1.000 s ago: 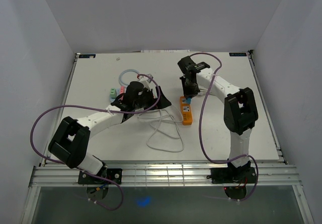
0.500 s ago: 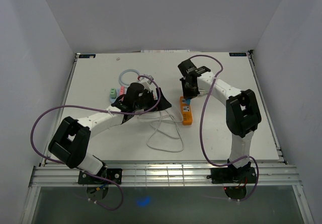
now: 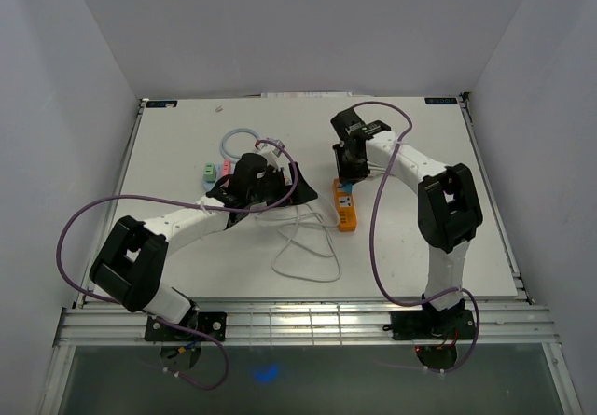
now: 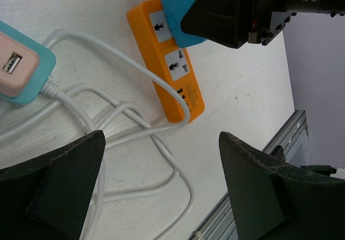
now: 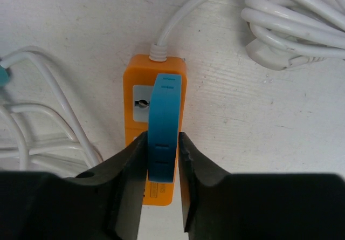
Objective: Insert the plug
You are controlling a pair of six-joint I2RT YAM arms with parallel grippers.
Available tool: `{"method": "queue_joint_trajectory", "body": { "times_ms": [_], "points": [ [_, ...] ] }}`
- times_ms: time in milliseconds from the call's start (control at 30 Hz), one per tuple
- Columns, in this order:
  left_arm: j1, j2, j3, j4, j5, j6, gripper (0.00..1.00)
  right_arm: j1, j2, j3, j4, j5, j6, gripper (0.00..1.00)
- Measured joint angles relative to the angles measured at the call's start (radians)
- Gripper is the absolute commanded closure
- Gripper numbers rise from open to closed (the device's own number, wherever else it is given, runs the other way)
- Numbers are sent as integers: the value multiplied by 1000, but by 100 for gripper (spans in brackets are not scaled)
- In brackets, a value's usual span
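Observation:
The orange power strip [image 3: 346, 210] lies mid-table, running toward the near edge. The blue plug [image 5: 164, 116] stands upright over the strip's [image 5: 129, 73] far end, near its cord, covering the sockets beneath it. My right gripper [image 5: 163, 135] is opening around the plug, one finger on each flat side. In the left wrist view the plug [image 4: 180, 5] sits on the strip's [image 4: 144, 41] first socket under the right gripper's black body. My left gripper [image 4: 161, 137] hangs open left of the strip over loose white cable, holding nothing.
White cables [image 3: 303, 247] loop between the arms and cross the strip's near end. A coiled white cord [image 5: 291, 29] lies beyond the strip. A pink and teal adapter [image 4: 16, 67] sits left of it, and a pale blue cable ring [image 3: 241, 140] farther back.
The right arm has shifted slightly over the strip's far end with the plug between its fingers. The left arm has not moved.

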Motion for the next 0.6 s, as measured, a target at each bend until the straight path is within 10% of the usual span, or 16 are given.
{"method": "queue_joint_trajectory", "body": {
  "times_ms": [500,600],
  "points": [
    [0,-10,88,-117,-39,24,2,2,29,141,-89,-27,-26,8],
    [2,-27,92,-140,-49,29,2,2,1,138,-89,-30,-37,11]
  ]
}}
